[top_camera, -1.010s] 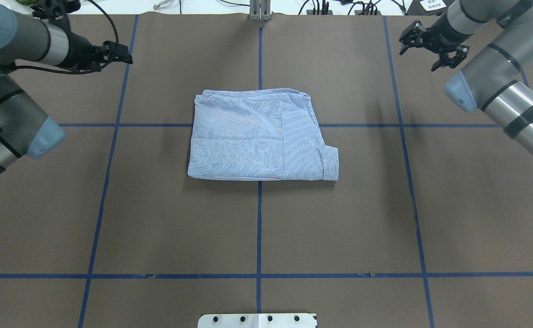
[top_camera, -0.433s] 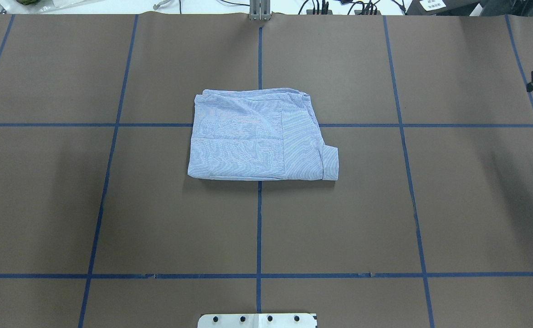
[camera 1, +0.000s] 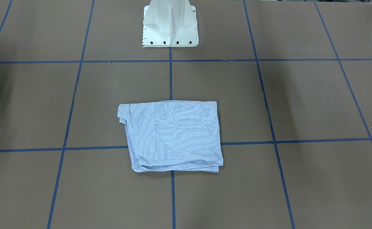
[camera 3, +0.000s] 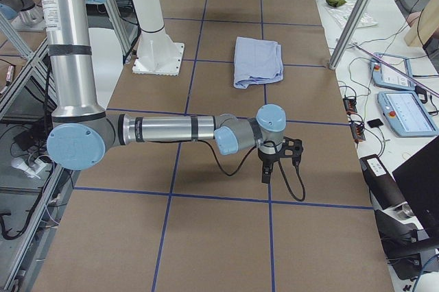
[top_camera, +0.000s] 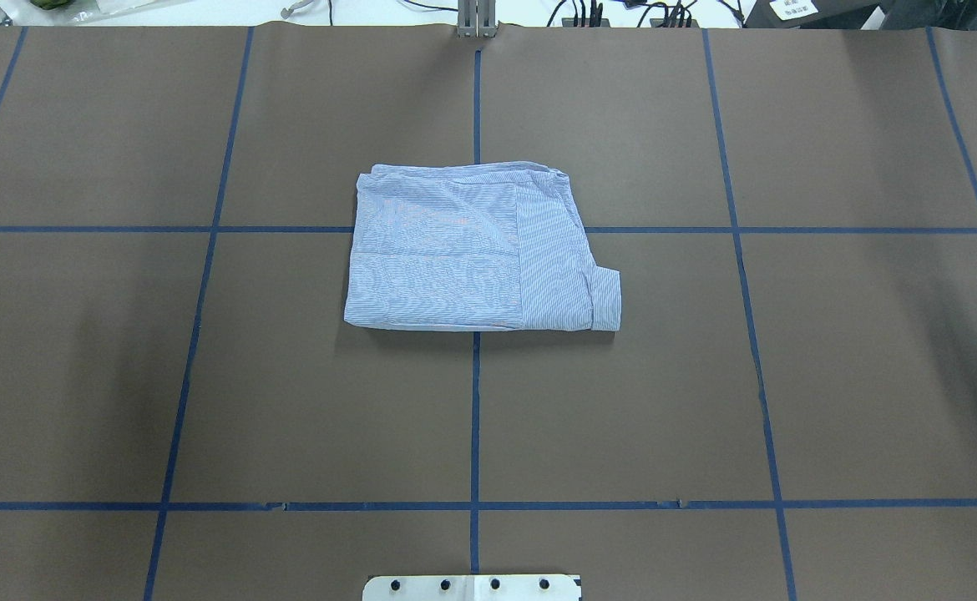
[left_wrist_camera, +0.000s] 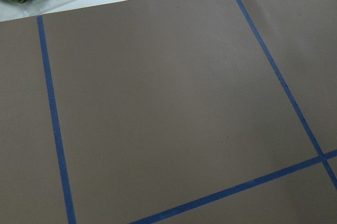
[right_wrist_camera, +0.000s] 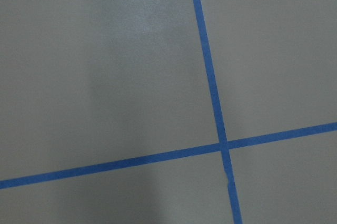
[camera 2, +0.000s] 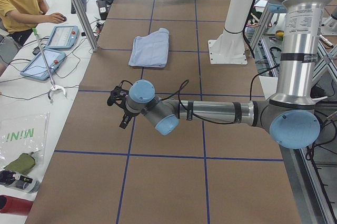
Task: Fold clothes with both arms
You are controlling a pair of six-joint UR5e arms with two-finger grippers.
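Looking at a brown tabletop point(top_camera: 789, 376) gridded with blue tape point(top_camera: 473, 417). Seeing left arm point(camera 2: 210, 112) and right arm point(camera 3: 164, 129) hanging low over opposite ends, well apart from the striped shirt point(top_camera: 455, 250) lying folded mid-tabletop. Seeing left tool point(camera 2: 117, 111) and right tool point(camera 3: 278, 162) spread open.

You get two high views facing each other over the table point(top_camera: 288, 401), both centred on the shirt point(top_camera: 455, 259). Your end views look along it, the shirt lying beyond the near arm's fingers point(camera 2: 124, 121). Wrist views sit close above taped table.
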